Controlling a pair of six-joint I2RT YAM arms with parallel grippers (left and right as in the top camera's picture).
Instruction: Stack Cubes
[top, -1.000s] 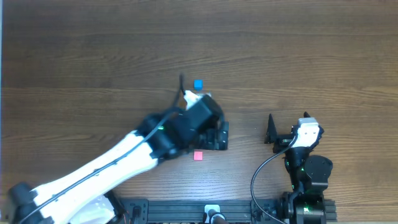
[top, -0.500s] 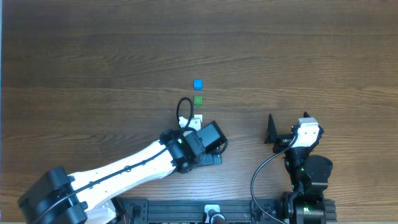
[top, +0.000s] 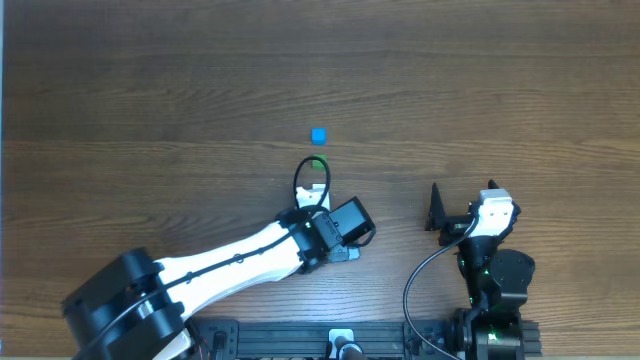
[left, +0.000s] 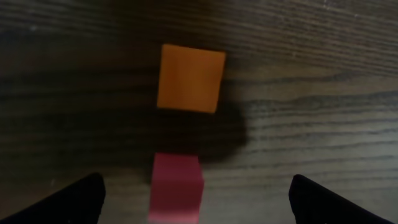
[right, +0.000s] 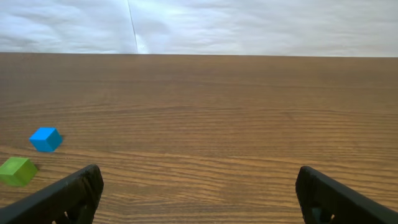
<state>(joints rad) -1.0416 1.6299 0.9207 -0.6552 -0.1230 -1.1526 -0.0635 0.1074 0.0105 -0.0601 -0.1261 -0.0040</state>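
Note:
A pink cube (left: 176, 186) lies on the wooden table between the fingertips of my left gripper (left: 196, 202), which hangs open just above it. An orange cube (left: 189, 78) sits flat on the table a little beyond the pink one, apart from it. From above, the left gripper (top: 346, 251) is near the front middle of the table and covers both cubes. A blue cube (top: 318, 136) and a green cube (top: 318, 164) lie further back, the green partly behind the arm's cable. My right gripper (top: 437, 209) rests open at the right, holding nothing.
The right wrist view has the blue cube (right: 45, 139) and the green cube (right: 17, 170) off to one side, with bare wood (right: 249, 124) ahead up to a white backdrop. Wide free table surface (top: 150, 90) lies at the back and left.
My left gripper has pulled back toward the table's front, uncovering the green cube and coming over the pink cube, which it now hides from above. The right arm has not moved.

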